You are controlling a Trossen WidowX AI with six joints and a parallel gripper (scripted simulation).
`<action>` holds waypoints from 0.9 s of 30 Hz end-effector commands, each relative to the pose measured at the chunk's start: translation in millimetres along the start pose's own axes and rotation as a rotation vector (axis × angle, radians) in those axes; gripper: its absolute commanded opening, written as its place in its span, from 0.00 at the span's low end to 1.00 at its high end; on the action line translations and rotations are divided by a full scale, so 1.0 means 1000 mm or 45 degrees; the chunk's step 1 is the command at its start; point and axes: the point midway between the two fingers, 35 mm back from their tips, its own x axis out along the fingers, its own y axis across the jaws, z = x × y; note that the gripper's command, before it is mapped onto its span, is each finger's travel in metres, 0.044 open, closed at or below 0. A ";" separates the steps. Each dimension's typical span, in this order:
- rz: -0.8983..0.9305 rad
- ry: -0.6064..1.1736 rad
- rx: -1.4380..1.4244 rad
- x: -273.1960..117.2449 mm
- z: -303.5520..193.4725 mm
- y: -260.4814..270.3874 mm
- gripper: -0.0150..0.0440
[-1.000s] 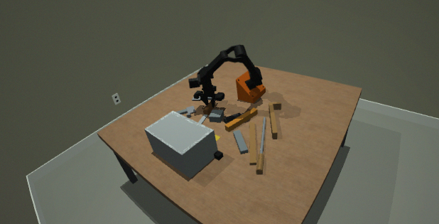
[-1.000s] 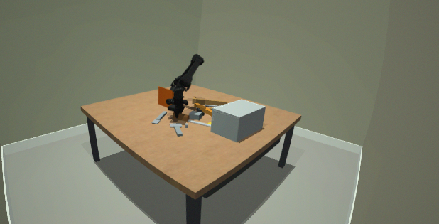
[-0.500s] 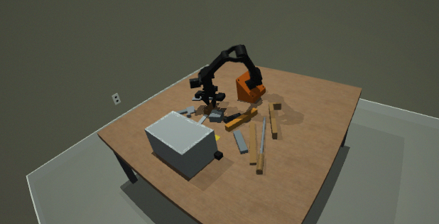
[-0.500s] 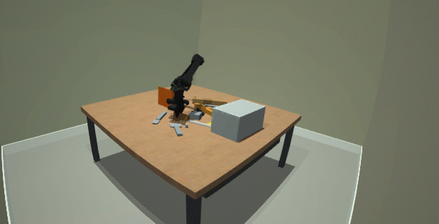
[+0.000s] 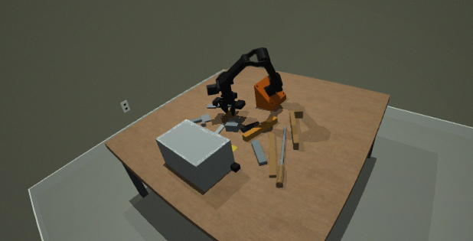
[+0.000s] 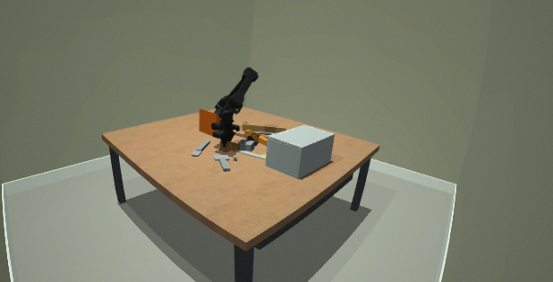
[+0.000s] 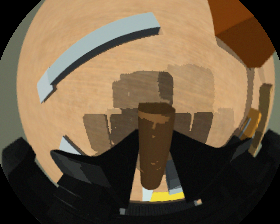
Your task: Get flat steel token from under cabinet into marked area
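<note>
My gripper (image 5: 229, 112) (image 6: 225, 144) (image 7: 152, 132) is shut on the brown wooden handle (image 5: 226, 118) (image 6: 232, 146) of a tool, low over the table. A thin pale shaft (image 5: 220, 129) (image 6: 251, 154) runs from near the handle toward the cabinet; its far end is hidden. The grey cabinet (image 5: 193, 141) (image 6: 286, 154) stands on the table. A bit of yellow marking (image 5: 234, 148) (image 6: 264, 155) (image 7: 167, 196) shows beside it. The token is not visible in any view.
A grey block (image 5: 233, 125) (image 6: 246, 145) lies beside the handle. Flat grey pieces (image 6: 201, 148) (image 6: 224, 163) lie on the other side. An orange bar (image 5: 260, 128), a grey bar (image 5: 259, 152), wooden pieces (image 5: 272, 154) (image 5: 294, 129) and a long rod with a wooden handle (image 5: 280, 177) lie further over.
</note>
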 end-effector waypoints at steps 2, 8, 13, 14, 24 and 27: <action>0.002 0.005 0.005 -0.001 -0.001 -0.005 0.25; 0.001 0.005 0.015 -0.002 0.000 -0.012 0.25; 0.000 0.004 0.022 -0.002 0.000 -0.017 0.25; 0.000 0.004 0.023 -0.002 0.000 -0.018 0.25; -0.001 -0.004 0.024 -0.001 0.001 -0.016 0.59; -0.001 0.000 0.024 -0.001 0.001 -0.016 0.64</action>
